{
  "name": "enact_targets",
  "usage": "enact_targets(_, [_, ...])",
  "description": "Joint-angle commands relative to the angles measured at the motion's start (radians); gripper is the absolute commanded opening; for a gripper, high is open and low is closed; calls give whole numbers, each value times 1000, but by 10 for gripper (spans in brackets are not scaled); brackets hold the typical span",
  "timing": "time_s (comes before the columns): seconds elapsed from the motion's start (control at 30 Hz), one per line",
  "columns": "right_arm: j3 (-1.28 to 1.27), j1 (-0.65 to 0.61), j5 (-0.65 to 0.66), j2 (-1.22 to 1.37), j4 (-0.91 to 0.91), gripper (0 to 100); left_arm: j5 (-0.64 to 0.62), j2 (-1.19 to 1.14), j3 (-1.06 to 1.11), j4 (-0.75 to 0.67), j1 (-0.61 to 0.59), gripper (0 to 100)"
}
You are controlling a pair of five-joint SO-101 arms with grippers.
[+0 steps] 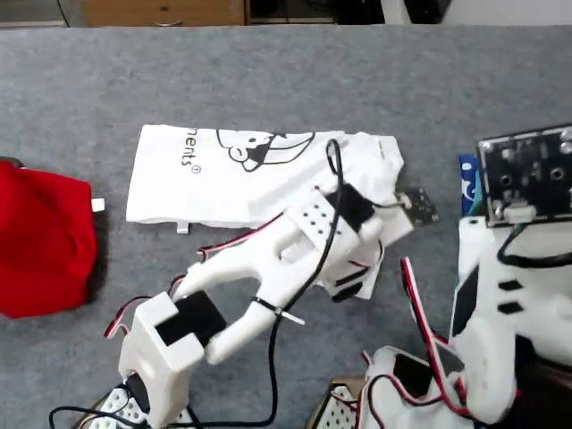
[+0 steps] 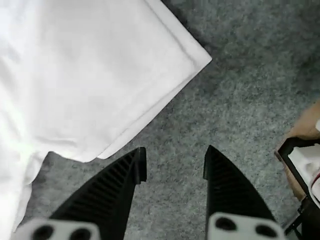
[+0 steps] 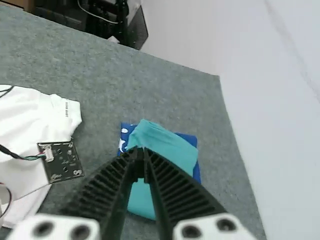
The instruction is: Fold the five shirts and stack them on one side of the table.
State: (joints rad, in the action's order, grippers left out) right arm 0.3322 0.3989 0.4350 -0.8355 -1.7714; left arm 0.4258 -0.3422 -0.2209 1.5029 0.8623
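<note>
A white shirt (image 1: 232, 179) with a black drawing lies partly folded in the middle of the grey table. My left gripper (image 2: 175, 167) is open just above the carpet, beside the shirt's layered corner (image 2: 75, 75), with nothing between its fingers. My right gripper (image 3: 140, 155) is shut and empty, held high over a folded teal shirt (image 3: 165, 150) that rests on a folded blue shirt (image 3: 192, 145) near the table's right side. A red shirt (image 1: 40, 237) lies folded at the far left.
The left arm (image 1: 268, 268) stretches across the front of the white shirt. The right arm (image 1: 509, 295) stands tall at the right. A brown box (image 2: 305, 130) sits near the arm bases. The carpet's right edge (image 3: 227, 125) runs close to the blue shirt.
</note>
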Motion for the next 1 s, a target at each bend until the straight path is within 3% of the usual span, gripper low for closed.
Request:
enact_targets(0.0, [-33,59,41,-36,-12,5,11,54,46,-77,31,208])
enact_targets(0.37, [-77,108,75,-93,-14,5,80,54,206,-301,5,207])
enact_targets(0.97, [-77,108,74,-87,-12,5,160,-35,163,-325,-68,206])
